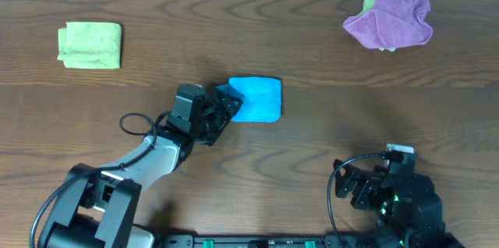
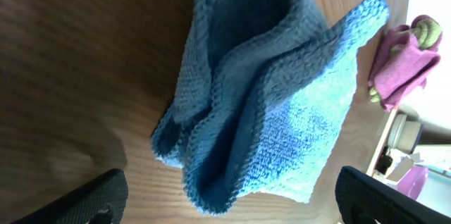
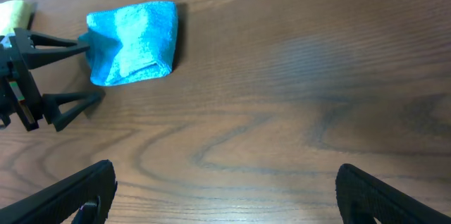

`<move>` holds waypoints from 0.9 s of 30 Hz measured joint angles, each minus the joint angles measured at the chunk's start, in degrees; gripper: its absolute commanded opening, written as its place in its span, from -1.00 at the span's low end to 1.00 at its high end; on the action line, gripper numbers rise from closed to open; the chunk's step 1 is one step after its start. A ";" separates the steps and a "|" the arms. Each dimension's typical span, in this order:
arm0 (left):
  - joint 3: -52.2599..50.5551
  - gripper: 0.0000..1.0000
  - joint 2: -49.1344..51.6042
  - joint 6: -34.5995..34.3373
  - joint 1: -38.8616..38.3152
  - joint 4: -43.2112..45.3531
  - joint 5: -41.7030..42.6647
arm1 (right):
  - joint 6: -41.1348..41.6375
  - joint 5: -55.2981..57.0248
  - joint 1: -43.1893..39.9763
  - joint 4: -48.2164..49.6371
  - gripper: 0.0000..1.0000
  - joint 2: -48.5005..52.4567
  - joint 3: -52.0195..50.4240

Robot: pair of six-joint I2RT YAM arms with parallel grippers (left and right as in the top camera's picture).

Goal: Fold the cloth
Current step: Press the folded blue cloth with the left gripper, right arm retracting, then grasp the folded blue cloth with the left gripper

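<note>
The blue cloth (image 1: 256,98) lies folded in a small rectangle at the middle of the table. It also shows in the left wrist view (image 2: 268,104), its layered edges facing the camera, and in the right wrist view (image 3: 134,41). My left gripper (image 1: 227,109) is open at the cloth's left edge, its fingers (image 2: 229,203) spread wide and holding nothing. My right gripper (image 1: 366,189) is open and empty at the front right, over bare wood (image 3: 222,196).
A folded green cloth (image 1: 90,44) lies at the back left. A crumpled purple cloth on a green one (image 1: 390,19) lies at the back right; it also shows in the left wrist view (image 2: 405,58). The table is dark wood.
</note>
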 measured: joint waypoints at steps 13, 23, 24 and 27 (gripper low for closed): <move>0.00 0.90 0.96 -1.33 -0.02 0.79 -2.36 | 0.00 0.00 0.00 0.00 0.98 0.00 0.00; 0.04 0.91 3.52 -2.36 -0.22 5.46 -2.86 | 0.00 0.00 0.00 0.00 0.98 0.00 0.00; 0.04 0.91 3.85 -2.60 -0.22 6.05 -2.82 | 0.00 0.00 0.00 -0.02 0.99 0.00 0.00; 0.07 0.91 4.76 -2.99 -0.22 8.00 -2.29 | 0.00 0.00 0.00 0.00 0.98 0.00 0.00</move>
